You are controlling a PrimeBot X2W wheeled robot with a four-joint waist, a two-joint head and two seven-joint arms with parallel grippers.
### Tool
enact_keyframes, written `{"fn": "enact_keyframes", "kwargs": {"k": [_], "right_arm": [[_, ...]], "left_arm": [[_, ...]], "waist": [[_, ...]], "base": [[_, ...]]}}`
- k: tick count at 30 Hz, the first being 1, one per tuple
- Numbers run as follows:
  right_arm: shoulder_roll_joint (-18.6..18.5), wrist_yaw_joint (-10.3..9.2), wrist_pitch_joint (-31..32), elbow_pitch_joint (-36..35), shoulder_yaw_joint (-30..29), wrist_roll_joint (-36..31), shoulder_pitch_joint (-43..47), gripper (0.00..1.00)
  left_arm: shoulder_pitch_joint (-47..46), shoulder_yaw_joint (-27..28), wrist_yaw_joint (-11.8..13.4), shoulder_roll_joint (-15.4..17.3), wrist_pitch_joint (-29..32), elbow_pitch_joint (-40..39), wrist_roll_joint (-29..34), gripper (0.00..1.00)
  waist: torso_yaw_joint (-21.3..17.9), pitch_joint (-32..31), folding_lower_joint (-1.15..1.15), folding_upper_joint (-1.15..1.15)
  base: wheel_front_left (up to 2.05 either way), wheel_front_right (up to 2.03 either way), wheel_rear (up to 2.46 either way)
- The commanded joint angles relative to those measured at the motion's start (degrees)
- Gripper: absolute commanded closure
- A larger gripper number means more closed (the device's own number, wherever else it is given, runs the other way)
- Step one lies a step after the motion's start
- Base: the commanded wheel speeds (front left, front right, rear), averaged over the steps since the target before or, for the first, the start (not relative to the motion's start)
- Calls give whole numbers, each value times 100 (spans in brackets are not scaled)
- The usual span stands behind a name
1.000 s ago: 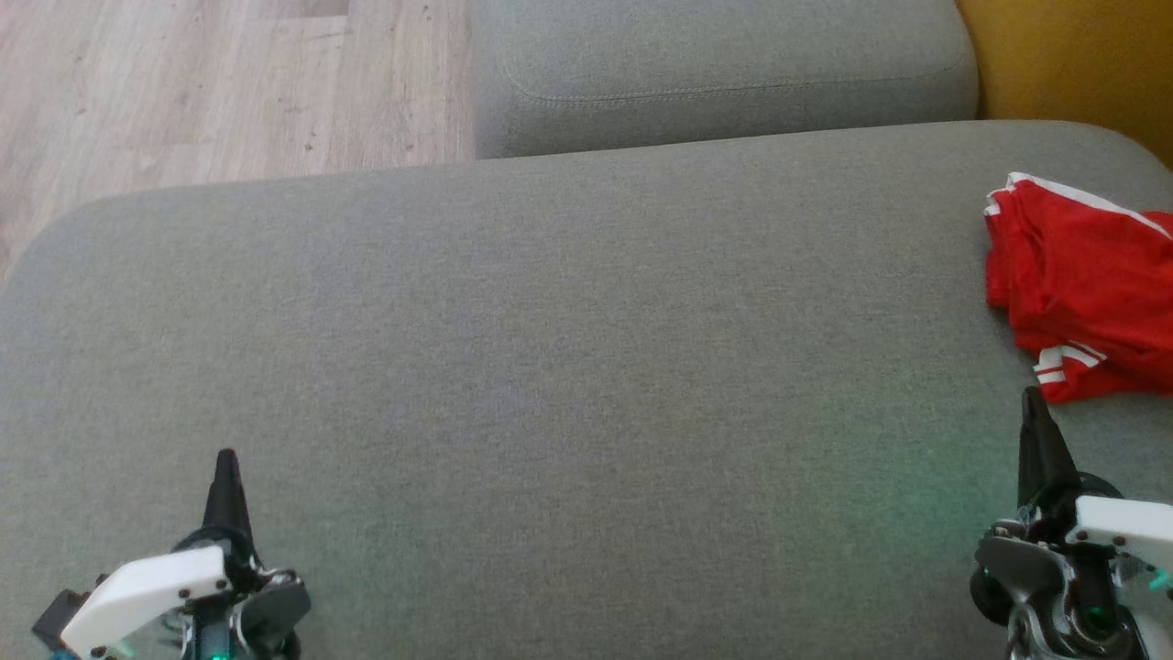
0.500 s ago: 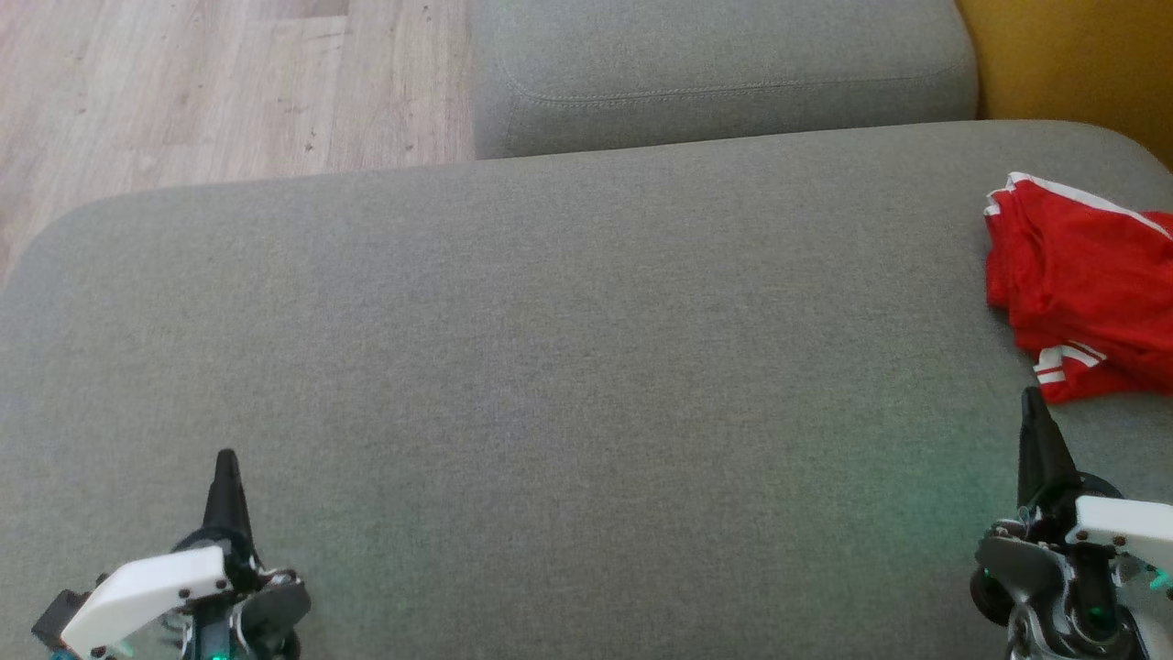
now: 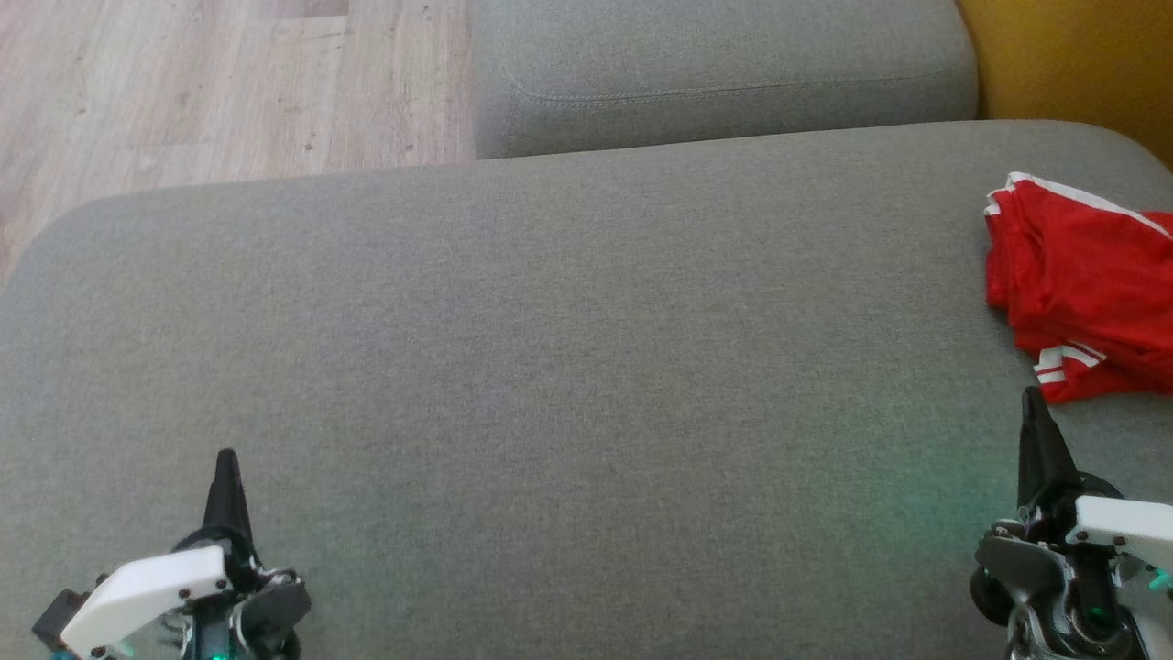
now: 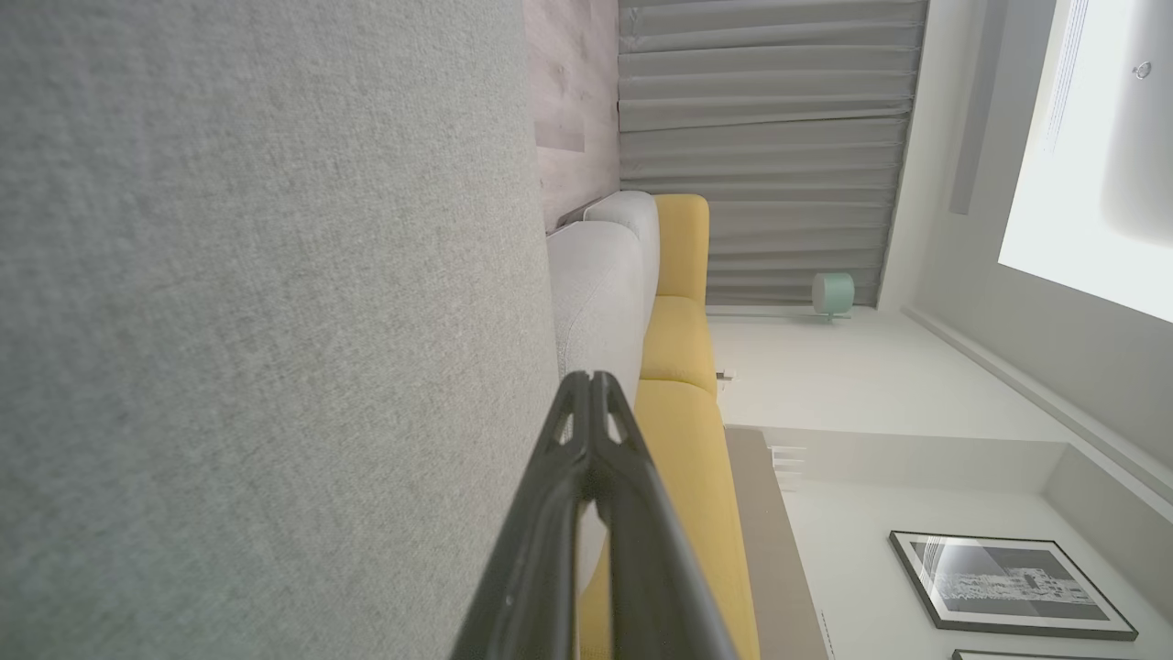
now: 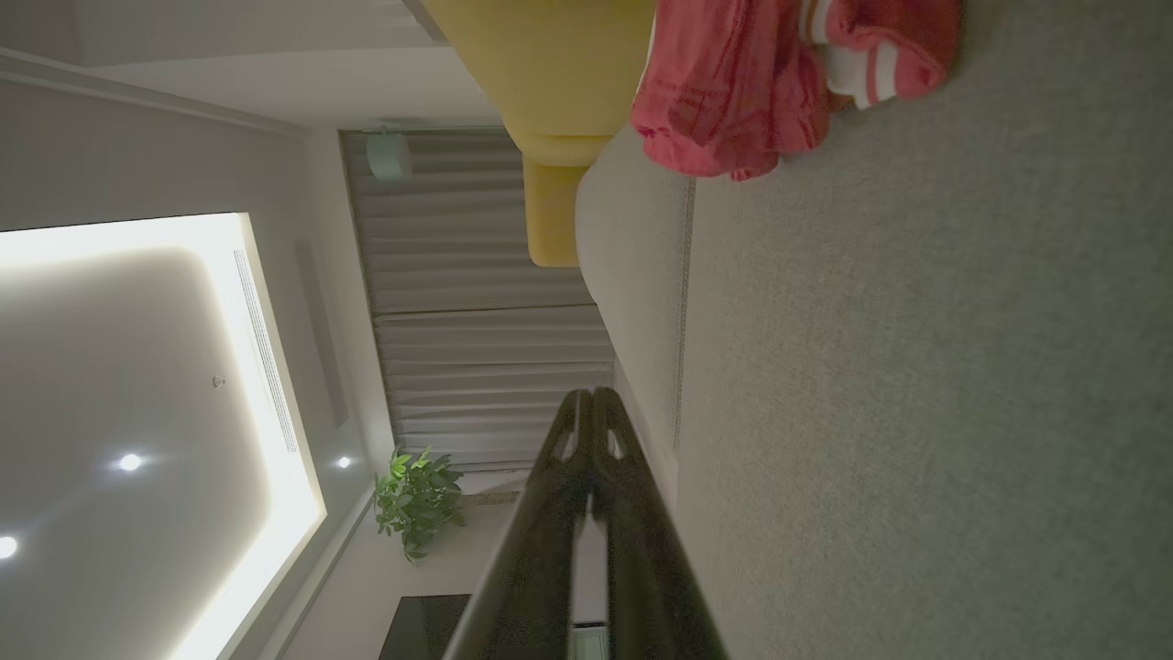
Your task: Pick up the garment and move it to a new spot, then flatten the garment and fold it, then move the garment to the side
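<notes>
grey sofa seat (image 3: 586, 367) | one red garment (image 3: 1081, 284) | left fingers (image 3: 225, 495), right fingers (image 3: 1035, 449): both pinched together, empty

Your left claw (image 3: 225, 456) sits low at the left, squeezed tight and empty, pointing straight ahead. Your right claw (image 3: 1033, 394) sits low at the right, squeezed tight and empty too, a bit further forward.

grey cushion (image 3: 550, 367) | wood floor (image 3: 183, 92) | yellow sofa (image 4: 678, 339) | curtains (image 4: 770, 92) | plant (image 5: 417, 500)
</notes>
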Motion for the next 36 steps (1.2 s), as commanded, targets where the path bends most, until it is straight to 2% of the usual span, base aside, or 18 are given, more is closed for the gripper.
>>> {"fn": "enact_keyframes", "kwargs": {"k": [1,36], "right_arm": [[-48,-4,32,-219,120,42,-300,100],[-48,-4,31,-219,121,42,-300,100]], "left_arm": [[-285,224,-37,29,17,-209,-32,100],[-285,223,-37,29,17,-209,-32,100]], "waist": [[0,0,0,0],[0,0,0,0]], "base": [[0,0,0],[0,0,0]]}}
